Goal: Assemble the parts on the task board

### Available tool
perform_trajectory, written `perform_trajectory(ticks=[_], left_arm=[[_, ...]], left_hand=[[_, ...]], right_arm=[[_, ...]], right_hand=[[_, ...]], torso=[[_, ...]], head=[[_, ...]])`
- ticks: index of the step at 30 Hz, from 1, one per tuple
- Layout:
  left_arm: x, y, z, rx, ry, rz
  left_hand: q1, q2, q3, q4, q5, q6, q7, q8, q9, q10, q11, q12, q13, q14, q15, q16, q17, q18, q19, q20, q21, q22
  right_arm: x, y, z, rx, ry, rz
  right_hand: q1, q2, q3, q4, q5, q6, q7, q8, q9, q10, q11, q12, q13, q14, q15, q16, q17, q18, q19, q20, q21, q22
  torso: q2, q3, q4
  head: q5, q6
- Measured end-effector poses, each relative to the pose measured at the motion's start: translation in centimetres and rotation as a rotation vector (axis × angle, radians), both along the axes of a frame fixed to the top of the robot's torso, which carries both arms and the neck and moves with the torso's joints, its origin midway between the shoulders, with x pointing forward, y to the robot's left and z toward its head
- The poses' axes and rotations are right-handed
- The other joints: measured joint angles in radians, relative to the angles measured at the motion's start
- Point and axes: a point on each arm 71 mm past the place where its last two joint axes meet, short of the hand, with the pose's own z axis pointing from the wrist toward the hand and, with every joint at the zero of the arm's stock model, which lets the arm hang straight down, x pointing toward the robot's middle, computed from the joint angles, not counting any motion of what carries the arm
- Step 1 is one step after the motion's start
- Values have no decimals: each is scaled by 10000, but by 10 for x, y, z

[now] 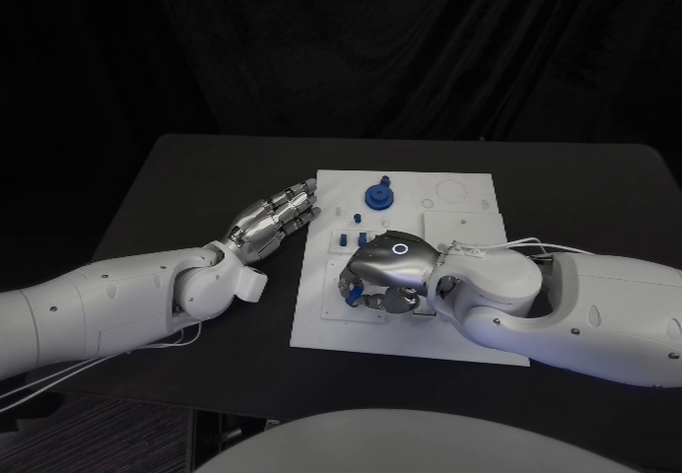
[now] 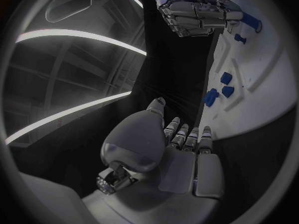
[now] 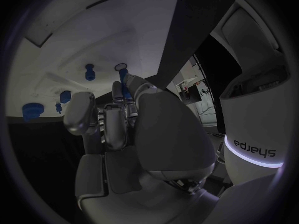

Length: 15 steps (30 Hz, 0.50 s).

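The white task board (image 1: 455, 212) lies in the middle of the black table. A round blue part (image 1: 378, 195) stands near its far edge, and small blue parts (image 1: 366, 239) stand in its left half. My right hand (image 1: 383, 276) is curled over the board's near left area, its fingertips pinching a small blue part (image 1: 351, 291) that is also seen in the wrist view as blue part (image 3: 126, 79). My left hand (image 1: 274, 219) hovers above the table with fingers stretched out beside the board's left edge and holds nothing. The left wrist view shows left hand (image 2: 181, 139), board (image 2: 261, 94) and right hand (image 2: 193, 10).
Thin white cables (image 1: 498, 246) run across the board's right half toward my right arm. Black table (image 1: 199, 177) stretches bare to the left and behind the board. The board's near edge (image 1: 412, 353) is close to the table's front.
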Motion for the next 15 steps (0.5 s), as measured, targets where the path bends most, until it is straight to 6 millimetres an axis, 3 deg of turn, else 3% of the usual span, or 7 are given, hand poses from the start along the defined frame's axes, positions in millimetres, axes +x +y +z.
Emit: perform_trajectory(ticks=[15], left_arm=[[0, -1, 0, -28, 9, -43]], left_hand=[[0, 0, 55, -54, 42, 0, 0, 0, 0, -36, 36, 0, 1, 10, 65, 0, -8, 0, -34, 36, 0, -1]], right_arm=[[1, -3, -1, -233, -324, 59]], right_hand=[[105, -31, 29, -54, -36, 73, 2, -93, 2, 72, 0, -41, -18, 0, 0, 0, -8, 1, 0, 0, 0, -2]], torso=[[-29, 2, -18]], head=[[38, 0]])
